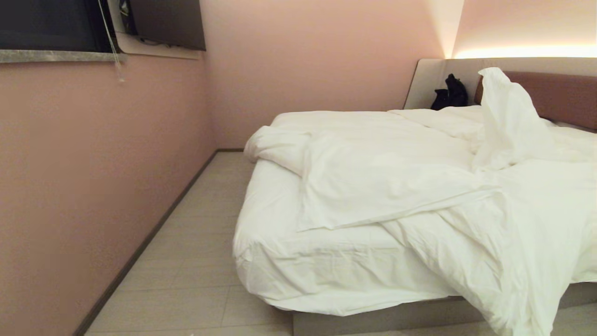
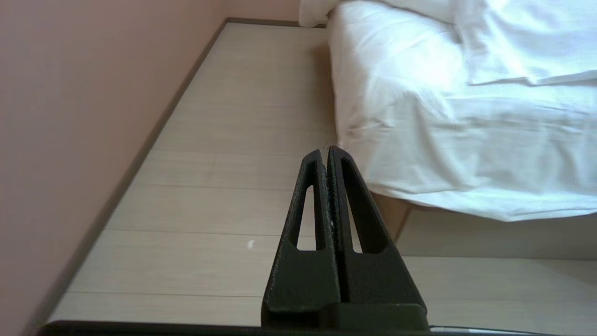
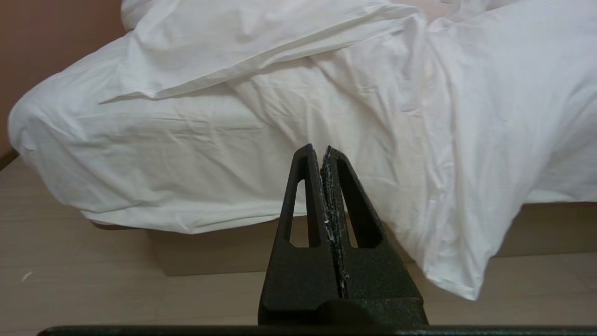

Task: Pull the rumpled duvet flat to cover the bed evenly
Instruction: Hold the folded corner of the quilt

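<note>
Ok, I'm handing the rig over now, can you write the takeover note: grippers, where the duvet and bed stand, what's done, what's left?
Left gripper: shut, empty, over the floor off the bed's corner.
Right gripper: shut, empty, facing the bed's near edge.
Duvet: rumpled on the bed, one flap folded back, a peak standing near the headboard, a corner hanging over the near edge towards the floor.
Done: nothing yet.
Left: grasp the duvet, pull it flat and even.

Head view: looked across the wide white-sheeted bed from its long side, its brown headboard at the right.
Wrist views: sat low, near its long side.
Shared: the bed's left foot corner.
</note>
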You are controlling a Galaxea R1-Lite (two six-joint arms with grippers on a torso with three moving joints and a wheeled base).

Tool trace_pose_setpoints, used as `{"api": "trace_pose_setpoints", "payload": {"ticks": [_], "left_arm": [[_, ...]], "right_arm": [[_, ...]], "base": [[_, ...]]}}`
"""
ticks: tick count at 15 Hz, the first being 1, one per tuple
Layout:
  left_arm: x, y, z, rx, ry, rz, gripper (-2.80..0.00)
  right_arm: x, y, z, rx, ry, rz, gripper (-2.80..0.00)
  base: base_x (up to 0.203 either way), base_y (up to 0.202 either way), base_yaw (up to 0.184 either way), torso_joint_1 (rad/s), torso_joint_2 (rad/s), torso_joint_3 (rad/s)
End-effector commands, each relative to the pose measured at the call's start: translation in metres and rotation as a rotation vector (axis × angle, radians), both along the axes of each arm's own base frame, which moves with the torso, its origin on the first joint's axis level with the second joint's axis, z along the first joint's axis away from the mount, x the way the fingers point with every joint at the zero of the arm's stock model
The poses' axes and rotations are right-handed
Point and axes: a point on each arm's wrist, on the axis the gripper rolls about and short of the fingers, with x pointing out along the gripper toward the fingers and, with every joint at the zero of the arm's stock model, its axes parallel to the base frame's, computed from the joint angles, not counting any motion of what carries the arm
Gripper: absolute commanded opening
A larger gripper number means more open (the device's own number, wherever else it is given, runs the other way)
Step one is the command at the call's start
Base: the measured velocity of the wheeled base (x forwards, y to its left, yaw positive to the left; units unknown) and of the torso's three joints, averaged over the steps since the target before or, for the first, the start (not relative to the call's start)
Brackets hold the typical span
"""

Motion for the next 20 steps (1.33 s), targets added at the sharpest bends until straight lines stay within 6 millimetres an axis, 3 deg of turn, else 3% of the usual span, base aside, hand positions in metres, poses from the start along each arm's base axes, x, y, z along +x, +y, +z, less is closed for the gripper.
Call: {"api": "trace_pose_setpoints", "payload": {"ticks": [1, 11, 20], "left_arm": [[0.0, 0.0, -0.0002, -0.001, 0.002, 0.001, -2.8], [0.0, 0.0, 0.0, -0.004, 0.0, 0.001, -2.8], [-0.0001, -0.0001, 0.0004, 0.001, -0.001, -0.002, -2.8]], "right_arm": [[0.0, 0.0, 0.0, 0.0, -0.001, 0.0, -2.8], [0.0, 0.0, 0.0, 0.0, -0.001, 0.0, -2.8], [0.0, 0.0, 0.0, 0.0, -0.001, 0.0, -2.8]], "base": [[0.0, -0.192, -0.003, 0.002, 0.0, 0.003], [0.0, -0.186, -0.001, 0.003, 0.0, 0.003], [0.0, -0.009, 0.0, 0.0, 0.0, 0.001]]}}
